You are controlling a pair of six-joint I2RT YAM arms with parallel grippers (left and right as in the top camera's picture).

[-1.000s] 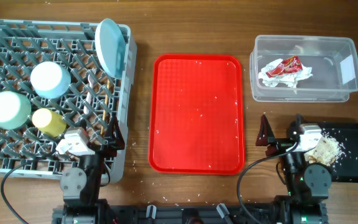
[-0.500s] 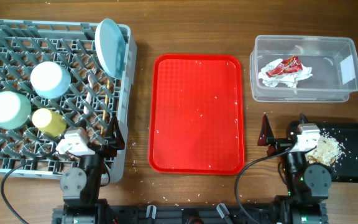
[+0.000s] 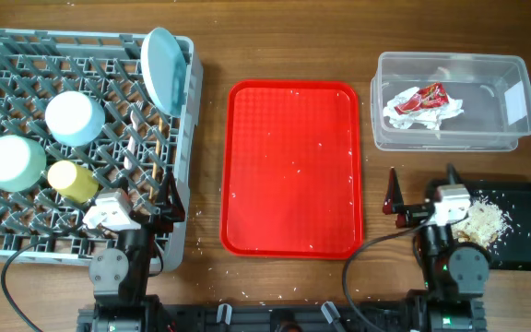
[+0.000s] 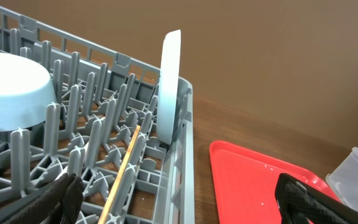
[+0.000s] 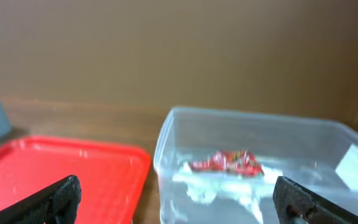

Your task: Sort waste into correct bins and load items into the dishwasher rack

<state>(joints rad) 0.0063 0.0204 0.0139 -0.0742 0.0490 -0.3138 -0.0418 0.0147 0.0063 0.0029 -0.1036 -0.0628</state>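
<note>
left gripper (image 4: 176,194) jaws apart at grey rack (image 3: 81,39) corner; right gripper (image 5: 176,190) jaws apart, empty; red wrapper (image 3: 420,98), napkin (image 3: 400,113) in clear tub (image 3: 482,103); rice (image 3: 482,219) apparently on black tray (image 3: 528,232)

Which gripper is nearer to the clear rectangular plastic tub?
Right. The right gripper hangs just short of the clear rectangular plastic tub, facing it; the left gripper is far across the red serving tray, at the grey plastic rack.

Table (image 3: 284,37): wood, grained, low sheen. Rack (image 3: 63,35): grey matt plastic. Red tray (image 3: 293,166): plastic, fine pebbled texture. Tub (image 3: 376,101): clear glossy plastic. Wrapper (image 3: 420,98): shiny film. Napkin (image 3: 404,115): crumpled paper. Plate (image 4: 169,87): smooth. Stick (image 4: 122,171): bare wood. Black tray (image 3: 528,231): matt.
</note>
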